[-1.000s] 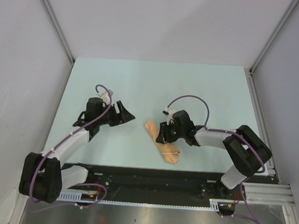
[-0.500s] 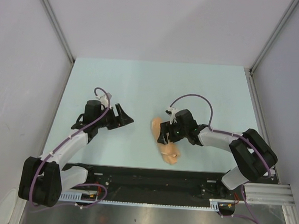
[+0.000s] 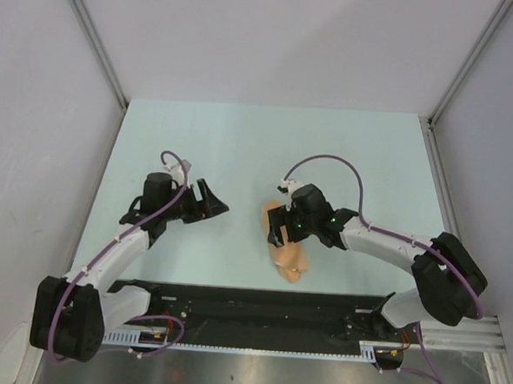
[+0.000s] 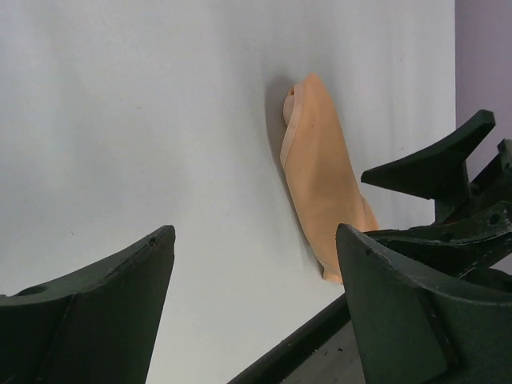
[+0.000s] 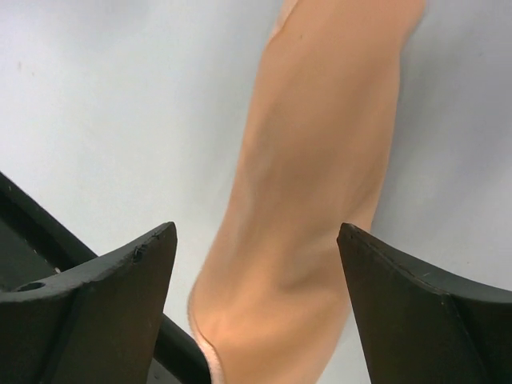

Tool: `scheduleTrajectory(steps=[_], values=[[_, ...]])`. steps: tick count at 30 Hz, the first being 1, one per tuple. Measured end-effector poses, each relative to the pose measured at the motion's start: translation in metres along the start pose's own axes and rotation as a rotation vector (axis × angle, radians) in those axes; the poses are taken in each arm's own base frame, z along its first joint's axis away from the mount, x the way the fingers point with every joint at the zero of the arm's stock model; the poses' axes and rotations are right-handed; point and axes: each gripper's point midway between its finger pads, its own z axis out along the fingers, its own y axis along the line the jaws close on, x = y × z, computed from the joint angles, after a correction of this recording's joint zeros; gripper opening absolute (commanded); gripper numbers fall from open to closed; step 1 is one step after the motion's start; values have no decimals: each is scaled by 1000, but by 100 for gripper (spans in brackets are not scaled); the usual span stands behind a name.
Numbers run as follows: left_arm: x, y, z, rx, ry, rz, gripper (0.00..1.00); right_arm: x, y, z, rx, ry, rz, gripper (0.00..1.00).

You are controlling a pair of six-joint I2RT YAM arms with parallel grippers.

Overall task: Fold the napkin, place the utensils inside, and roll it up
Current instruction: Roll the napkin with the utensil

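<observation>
The napkin (image 3: 292, 260) lies as a tight peach-tan roll on the table close to the near edge, running from far-left to near-right. My right gripper (image 3: 278, 226) hovers over the roll's middle, open; in the right wrist view the roll (image 5: 320, 184) passes between the spread fingertips of the gripper (image 5: 256, 232) without touching them. My left gripper (image 3: 216, 198) stands open and holds nothing, well left of the roll. In its wrist view the gripper (image 4: 254, 240) faces the roll (image 4: 324, 184) and the right arm's black fingers (image 4: 436, 164). The utensils are hidden.
The pale table (image 3: 242, 148) ends at a black rail (image 3: 258, 301) just beyond the roll's near end, seen too in the right wrist view (image 5: 20, 212). Grey walls stand at the left, right and back.
My right gripper has opened wide and let go of the roll. The roll has turned to lie steeper towards the near edge. My left arm has barely moved.
</observation>
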Motion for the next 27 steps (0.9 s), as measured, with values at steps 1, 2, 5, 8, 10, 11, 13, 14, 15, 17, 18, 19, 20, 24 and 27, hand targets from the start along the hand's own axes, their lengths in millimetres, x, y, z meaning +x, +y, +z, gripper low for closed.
scheduleTrajectory(steps=[1, 2, 5, 8, 10, 11, 13, 14, 15, 17, 18, 19, 20, 24, 27], values=[[1, 0, -1, -1, 1, 2, 86, -5, 2, -1, 21, -10, 2, 94], [1, -1, -2, -1, 1, 3, 86, -9, 4, -2, 42, -19, 4, 94], [2, -2, -5, 0, 1, 13, 86, -15, 6, -4, 110, -39, 7, 97], [2, -2, -8, -1, 3, 18, 87, -13, 1, -2, 195, -40, 16, 97], [1, -2, -10, -4, 4, 21, 87, -8, -1, 0, 229, -29, 23, 97], [1, -2, -10, -5, 4, 22, 87, -5, -3, 2, 242, -21, 30, 96], [0, -2, -11, -5, 3, 26, 87, 2, -7, 6, 267, -2, 43, 94], [0, -2, -12, -5, 1, 25, 87, 5, -8, 8, 276, 9, 46, 93], [0, -1, -12, -5, 2, 25, 87, 8, -10, 10, 283, 18, 50, 91], [0, -1, -13, -2, 4, 20, 88, 16, -12, 15, 295, 43, 54, 88], [0, -1, -13, 0, 4, 19, 88, 19, -11, 17, 297, 55, 54, 87], [0, -1, -13, 2, 5, 17, 88, 22, -10, 19, 298, 64, 53, 85], [-1, -1, -13, 3, 5, 16, 88, 25, -10, 21, 302, 73, 54, 84], [-1, -1, -14, 5, 4, 13, 88, 30, -10, 29, 316, 95, 54, 82], [-2, 0, -14, 4, 2, 11, 88, 31, -9, 32, 322, 105, 50, 78]])
